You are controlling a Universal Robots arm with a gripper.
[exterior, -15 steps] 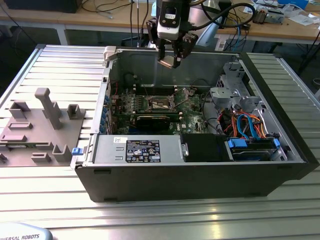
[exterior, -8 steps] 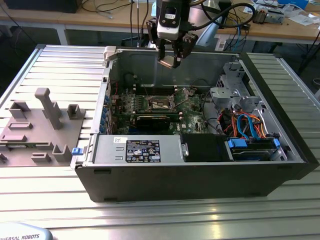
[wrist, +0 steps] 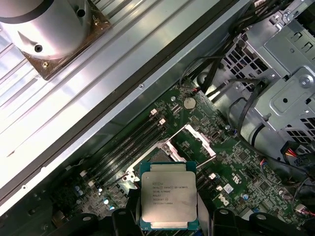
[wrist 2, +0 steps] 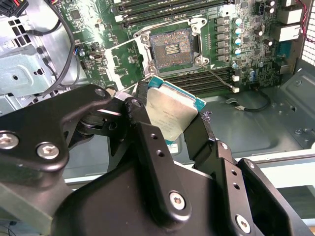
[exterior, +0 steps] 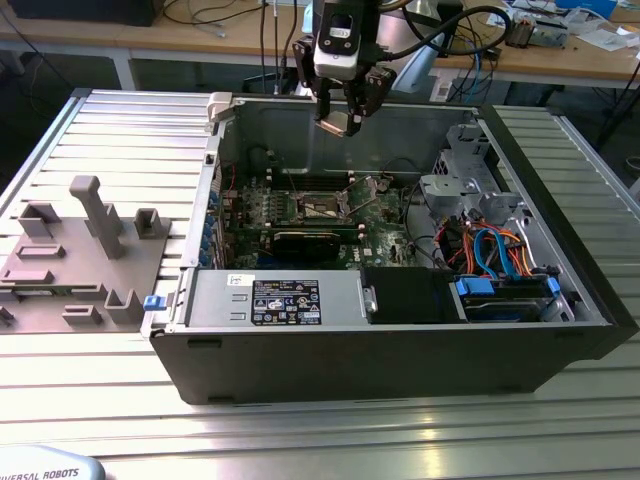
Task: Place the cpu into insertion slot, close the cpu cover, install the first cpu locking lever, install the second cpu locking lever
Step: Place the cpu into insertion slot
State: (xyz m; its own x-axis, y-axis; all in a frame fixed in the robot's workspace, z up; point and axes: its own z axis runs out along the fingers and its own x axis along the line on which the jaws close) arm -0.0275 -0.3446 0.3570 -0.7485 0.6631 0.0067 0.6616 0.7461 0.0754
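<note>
My gripper (exterior: 345,118) hangs above the back of the open black computer case (exterior: 400,350), shut on the cpu (exterior: 338,122). In both wrist views the cpu (wrist 2: 168,114) (wrist: 167,199) is a silvery square chip with a teal edge, pinched at two opposite sides by the black fingers (wrist 2: 199,135). The insertion slot (wrist 2: 172,48) (exterior: 322,205) lies bare on the green motherboard, well below the chip. The cpu cover (wrist 2: 124,61) (wrist: 197,140) stands swung open beside the slot. A thin wire locking lever (wrist 2: 219,77) sticks out loose from the socket's corner.
A long black card (exterior: 310,240) lies in front of the socket, with memory slots (wrist 2: 197,78) alongside it. A silver drive cage (exterior: 460,170) and blue and orange cables (exterior: 500,250) are on the exterior view's right. A grey parts fixture (exterior: 80,250) sits outside the case, left.
</note>
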